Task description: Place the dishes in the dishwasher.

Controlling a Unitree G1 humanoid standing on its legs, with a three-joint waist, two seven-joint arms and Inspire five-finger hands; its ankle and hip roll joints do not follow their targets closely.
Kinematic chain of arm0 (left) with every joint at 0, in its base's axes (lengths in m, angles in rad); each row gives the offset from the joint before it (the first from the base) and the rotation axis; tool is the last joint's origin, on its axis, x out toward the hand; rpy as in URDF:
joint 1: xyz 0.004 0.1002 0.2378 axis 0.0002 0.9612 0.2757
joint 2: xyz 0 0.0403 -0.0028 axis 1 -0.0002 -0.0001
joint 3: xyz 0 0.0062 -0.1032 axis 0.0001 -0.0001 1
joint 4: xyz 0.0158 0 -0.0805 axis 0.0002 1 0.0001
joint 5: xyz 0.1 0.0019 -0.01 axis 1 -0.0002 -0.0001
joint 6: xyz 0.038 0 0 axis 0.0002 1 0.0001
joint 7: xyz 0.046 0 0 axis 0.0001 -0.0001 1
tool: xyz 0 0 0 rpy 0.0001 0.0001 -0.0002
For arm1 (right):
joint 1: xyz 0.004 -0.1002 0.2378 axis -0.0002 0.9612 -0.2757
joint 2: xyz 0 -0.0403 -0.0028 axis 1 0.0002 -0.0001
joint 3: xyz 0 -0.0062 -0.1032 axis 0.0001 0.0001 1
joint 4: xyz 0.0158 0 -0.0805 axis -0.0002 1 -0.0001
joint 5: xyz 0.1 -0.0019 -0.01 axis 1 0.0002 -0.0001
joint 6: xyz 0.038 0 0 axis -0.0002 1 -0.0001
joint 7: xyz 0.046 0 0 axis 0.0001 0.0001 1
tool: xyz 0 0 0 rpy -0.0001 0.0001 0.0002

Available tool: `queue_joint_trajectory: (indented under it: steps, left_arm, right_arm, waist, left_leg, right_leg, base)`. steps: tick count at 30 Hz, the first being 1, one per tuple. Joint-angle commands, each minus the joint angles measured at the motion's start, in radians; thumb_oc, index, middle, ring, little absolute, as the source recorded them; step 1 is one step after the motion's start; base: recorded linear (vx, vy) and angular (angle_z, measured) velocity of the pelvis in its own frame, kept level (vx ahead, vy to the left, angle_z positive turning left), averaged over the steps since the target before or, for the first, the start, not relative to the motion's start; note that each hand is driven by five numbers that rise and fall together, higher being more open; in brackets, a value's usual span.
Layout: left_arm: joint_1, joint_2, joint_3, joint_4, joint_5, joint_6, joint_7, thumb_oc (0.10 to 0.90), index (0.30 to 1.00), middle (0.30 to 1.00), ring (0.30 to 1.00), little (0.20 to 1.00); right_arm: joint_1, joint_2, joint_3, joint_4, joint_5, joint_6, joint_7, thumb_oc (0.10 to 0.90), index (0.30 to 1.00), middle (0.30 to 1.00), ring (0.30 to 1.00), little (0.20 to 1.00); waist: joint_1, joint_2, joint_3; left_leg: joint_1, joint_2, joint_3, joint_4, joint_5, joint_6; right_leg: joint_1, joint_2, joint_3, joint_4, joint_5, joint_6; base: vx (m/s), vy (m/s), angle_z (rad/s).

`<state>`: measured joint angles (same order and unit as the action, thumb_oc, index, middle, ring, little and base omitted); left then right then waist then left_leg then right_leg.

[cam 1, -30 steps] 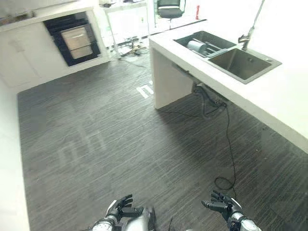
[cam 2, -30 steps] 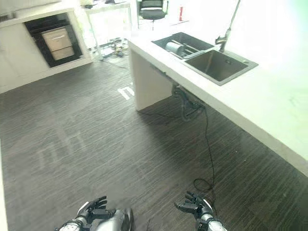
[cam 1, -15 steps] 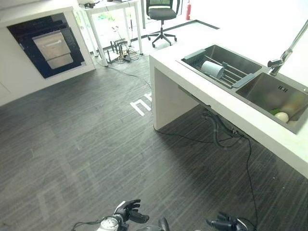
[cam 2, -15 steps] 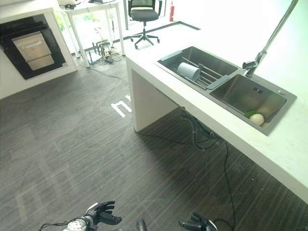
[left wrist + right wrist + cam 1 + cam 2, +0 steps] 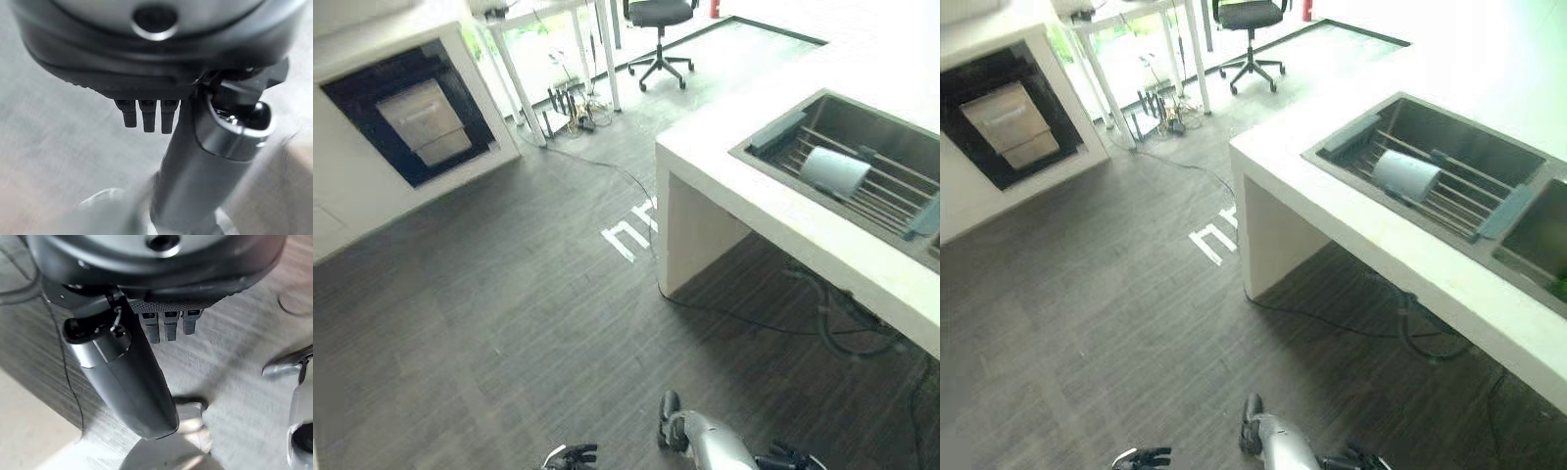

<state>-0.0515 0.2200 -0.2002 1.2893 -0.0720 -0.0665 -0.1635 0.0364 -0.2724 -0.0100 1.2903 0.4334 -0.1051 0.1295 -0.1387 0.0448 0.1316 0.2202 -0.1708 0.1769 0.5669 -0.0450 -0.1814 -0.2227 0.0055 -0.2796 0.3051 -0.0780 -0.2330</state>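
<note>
Clearly the step in hand is the approach: nothing is grasped yet, and the robot stands on the dark wood-grain floor (image 5: 509,323) some way from both the dishes and the appliance. Largest in the scene is the white tabletop (image 5: 773,211) on the right, with a sunken steel sink (image 5: 1449,181) carrying a slatted drying rack (image 5: 1440,196). On that rack lies the one dish I can make out, a pale cup (image 5: 1406,174) on its side. Far left, set into white cabinetry, is the dark closed dishwasher (image 5: 416,122) with a light panel on its front. An office chair (image 5: 658,20) stands at the far end, well apart from either.

To do this well, I judge the robot should close on the tabletop's near edge squarely before raising an arm, keeping clear of the tabletop's corner.

Low at the near edge, the left robot hand (image 5: 570,456) and the right robot hand (image 5: 788,457) hang by the floor. In their wrist views each has relaxed, straight fingers, (image 5: 144,115) and (image 5: 168,325), grasping nothing.
</note>
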Motion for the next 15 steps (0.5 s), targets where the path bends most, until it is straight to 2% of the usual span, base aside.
queue_joint_trajectory:
  steps: [1,2,3,4,5,6,7,8,9,11,15]
  left_arm:
    - [-0.033,0.011,-0.010,-0.098,-0.050,0.016,0.006,0.800,0.900,0.900,0.900,0.900]
    - [-0.034,0.015,0.002,-0.103,-0.033,0.010,0.004,0.800,0.900,0.900,0.900,0.900]
    - [-0.033,0.016,0.002,-0.103,-0.032,0.009,0.003,0.800,0.900,0.900,0.900,0.900]
    - [-0.030,0.016,0.006,-0.105,-0.025,0.011,0.011,0.800,0.900,0.900,0.900,0.900]
    - [-0.026,0.013,0.009,-0.106,-0.035,0.023,0.020,0.800,0.900,0.900,0.900,0.900]
    - [-0.021,0.009,0.015,-0.105,-0.039,0.030,0.023,0.800,0.900,0.900,0.900,0.900]
    - [-0.017,0.006,0.021,-0.104,-0.037,0.032,0.023,0.800,0.900,0.900,0.900,0.900]
    - [-0.014,0.006,0.027,-0.103,-0.025,0.027,0.018,0.800,0.900,0.900,0.900,0.900]
    - [-0.014,0.010,0.025,-0.094,-0.006,0.020,0.008,0.800,0.900,0.900,0.900,0.900]
    - [-0.011,0.018,0.012,-0.079,-0.025,0.008,0.021,0.800,0.900,0.900,0.900,0.900]
    - [-0.013,0.035,0.004,-0.053,-0.035,-0.004,0.026,0.800,0.900,0.900,0.900,0.900]
  right_arm:
    - [-0.040,-0.078,-0.006,-0.037,-0.022,-0.019,-0.018,0.800,0.900,0.900,0.900,0.900]
    - [-0.058,-0.081,-0.007,-0.023,-0.041,-0.023,-0.004,0.800,0.900,0.900,0.900,0.900]
    - [-0.061,-0.081,-0.003,-0.022,-0.044,-0.024,-0.004,0.800,0.900,0.900,0.900,0.900]
    - [-0.075,-0.077,0.014,-0.024,-0.049,-0.017,-0.010,0.800,0.900,0.900,0.900,0.900]
    - [-0.086,-0.075,0.035,-0.024,-0.044,-0.008,-0.016,0.800,0.900,0.900,0.900,0.900]
    - [-0.092,-0.076,0.050,-0.023,-0.046,-0.004,-0.021,0.800,0.900,0.900,0.900,0.900]
    - [-0.096,-0.076,0.055,-0.024,-0.054,-0.004,-0.023,0.800,0.900,0.900,0.900,0.900]
    - [-0.099,-0.074,0.055,-0.028,-0.059,-0.004,-0.028,0.800,0.900,0.900,0.900,0.900]
    - [-0.099,-0.075,0.055,-0.026,-0.047,-0.008,-0.031,0.800,0.900,0.900,0.900,0.900]
    - [-0.089,-0.071,0.046,-0.038,-0.046,-0.009,-0.023,0.800,0.900,0.900,0.900,0.900]
    - [-0.066,-0.064,0.026,-0.025,-0.067,-0.018,-0.022,0.800,0.900,0.900,0.900,0.900]
  waist:
    - [0.058,-0.075,0.042]
    - [0.074,-0.094,0.046]
    - [0.078,-0.092,0.051]
    - [0.092,-0.083,0.054]
    - [0.109,-0.062,0.059]
    - [0.124,-0.054,0.062]
    - [0.132,-0.050,0.065]
    - [0.130,-0.043,0.059]
    - [0.115,-0.032,0.051]
    - [0.087,-0.015,0.041]
    - [0.058,-0.002,0.025]
  left_leg:
    - [-0.312,0.120,-0.031,0.041,0.072,0.144]
    - [-0.333,0.113,-0.018,-0.117,0.009,0.191]
    - [-0.329,0.112,-0.025,-0.156,0.007,0.192]
    - [-0.367,0.105,-0.087,-0.267,-0.006,0.197]
    - [-0.439,0.108,-0.187,-0.267,-0.027,0.186]
    - [-0.479,0.100,-0.247,-0.267,-0.005,0.173]
    - [-0.490,0.089,-0.272,-0.267,0.007,0.167]
    - [-0.483,0.087,-0.269,-0.267,-0.006,0.172]
    - [-0.479,0.106,-0.235,-0.267,-0.019,0.174]
    - [-0.441,0.103,-0.247,-0.267,-0.055,0.187]
    - [-0.412,0.113,-0.211,-0.267,-0.085,0.195]
  right_leg:
    - [0.104,-0.058,0.080,-0.005,-0.029,0.265]
    - [0.127,-0.054,0.141,-0.005,-0.049,0.279]
    - [0.137,-0.048,0.150,-0.005,-0.054,0.281]
    - [0.144,-0.023,0.193,-0.005,-0.061,0.290]
    - [0.157,0.014,0.234,-0.005,-0.070,0.293]
    - [0.169,0.031,0.267,-0.005,-0.075,0.291]
    - [0.181,0.039,0.292,-0.005,-0.083,0.291]
    - [0.183,0.043,0.301,-0.005,-0.094,0.294]
    - [0.176,0.037,0.283,-0.005,-0.093,0.300]
    - [0.154,0.019,0.274,-0.005,-0.076,0.310]
    - [0.121,-0.004,0.254,-0.005,-0.056,0.320]
  base:
    - [0.55,-0.022,-1.09]
    - [0.47,0.064,-1.56]
    - [0.41,0.190,-1.65]
    - [0.33,0.218,-1.06]
    - [0.42,0.268,-0.93]
    - [0.36,0.242,-1.36]
    - [0.26,0.215,-1.65]
    - [0.23,0.232,-1.96]
    - [0.21,0.246,-1.97]
    - [0.20,0.228,-1.60]
    - [0.12,0.150,-0.44]
